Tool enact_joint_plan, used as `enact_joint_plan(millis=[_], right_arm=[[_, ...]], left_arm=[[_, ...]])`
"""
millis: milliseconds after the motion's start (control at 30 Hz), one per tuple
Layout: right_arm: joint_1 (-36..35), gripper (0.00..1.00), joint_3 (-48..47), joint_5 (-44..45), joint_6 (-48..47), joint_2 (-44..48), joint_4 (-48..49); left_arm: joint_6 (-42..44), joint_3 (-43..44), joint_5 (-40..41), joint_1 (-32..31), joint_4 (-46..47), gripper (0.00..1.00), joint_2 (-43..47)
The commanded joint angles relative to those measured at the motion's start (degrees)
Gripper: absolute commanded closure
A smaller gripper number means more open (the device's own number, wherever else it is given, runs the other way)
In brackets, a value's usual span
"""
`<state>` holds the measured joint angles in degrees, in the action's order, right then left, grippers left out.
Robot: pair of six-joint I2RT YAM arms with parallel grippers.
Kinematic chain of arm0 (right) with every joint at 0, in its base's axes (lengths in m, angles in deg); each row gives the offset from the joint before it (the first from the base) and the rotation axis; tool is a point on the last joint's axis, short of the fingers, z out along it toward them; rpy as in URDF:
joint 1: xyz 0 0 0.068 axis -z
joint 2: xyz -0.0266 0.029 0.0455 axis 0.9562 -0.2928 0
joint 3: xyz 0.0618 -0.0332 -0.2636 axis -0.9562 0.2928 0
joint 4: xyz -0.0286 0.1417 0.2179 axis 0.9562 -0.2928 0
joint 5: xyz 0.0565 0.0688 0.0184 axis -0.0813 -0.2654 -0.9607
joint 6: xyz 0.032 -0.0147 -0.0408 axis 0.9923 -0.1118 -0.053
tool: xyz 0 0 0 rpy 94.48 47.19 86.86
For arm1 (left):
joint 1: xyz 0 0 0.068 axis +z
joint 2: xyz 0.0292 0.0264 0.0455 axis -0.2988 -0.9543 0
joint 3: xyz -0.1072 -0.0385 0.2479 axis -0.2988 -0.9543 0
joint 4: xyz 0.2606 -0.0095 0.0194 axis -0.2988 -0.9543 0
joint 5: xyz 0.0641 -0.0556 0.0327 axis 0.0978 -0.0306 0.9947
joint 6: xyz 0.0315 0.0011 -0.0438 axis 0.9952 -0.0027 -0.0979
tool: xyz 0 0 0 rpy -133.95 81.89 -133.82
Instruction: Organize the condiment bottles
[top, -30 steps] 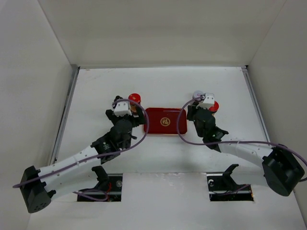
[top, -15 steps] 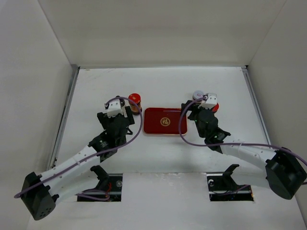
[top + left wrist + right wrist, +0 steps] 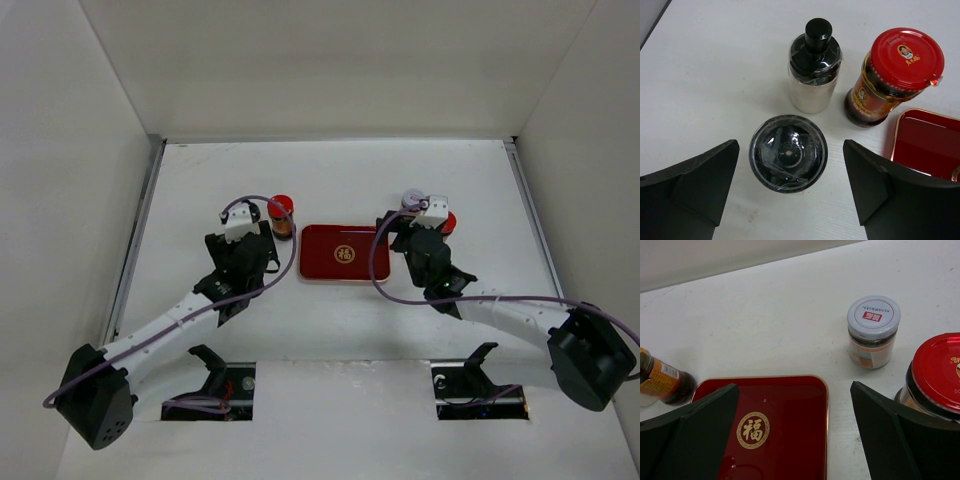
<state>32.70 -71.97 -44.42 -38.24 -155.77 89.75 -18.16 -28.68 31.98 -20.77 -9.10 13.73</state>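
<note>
From above, I saw a flat glossy red tray (image 3: 343, 254) mid-bench (image 3: 330, 170), with a red-capped jar (image 3: 283, 215) just left of it.

Left wrist: my left hand (image 3: 790, 152) stood released either side of a round black-lidded jar (image 3: 788, 152), not touching it. A slim black-topped bottle (image 3: 815, 70) stood beyond.

Right wrist: my right hand (image 3: 794, 390) hung released over the tray, and a squat grey-lidded jar (image 3: 873, 330) stood beyond.

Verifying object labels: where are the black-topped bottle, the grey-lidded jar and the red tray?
black-topped bottle (image 3: 815, 62): left wrist view, on its black shoulder.
grey-lidded jar (image 3: 873, 319): right wrist view, on its lid top.
red tray (image 3: 790, 430): right wrist view, on its bare floor.
</note>
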Motion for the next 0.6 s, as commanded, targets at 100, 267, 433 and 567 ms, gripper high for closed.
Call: enact_joint_plan(millis=[100,267,433,567], right_arm=[[-0.73,0.0,-1.1,0.41,-0.63,-0.18,3.36],[-0.73,0.0,-1.01,0.33,-0.72,0.0,3.36],[-0.73,0.0,-0.83,0.33,-0.72,0.79,3.28],[-0.73,0.0,-0.48,0.33,-0.36,1.14,3.45]], left_arm=[[-1.14,-0.92,-1.75,2.25,5.09,0.22,-2.28],[-0.78,-1.36,-3.95,3.3,7.21,0.39,-2.81],[-0.7,-1.54,-3.68,1.9,7.04,0.58,-1.15],[-0.26,-0.22,-2.11,-3.27,6.51,0.6,3.94]])
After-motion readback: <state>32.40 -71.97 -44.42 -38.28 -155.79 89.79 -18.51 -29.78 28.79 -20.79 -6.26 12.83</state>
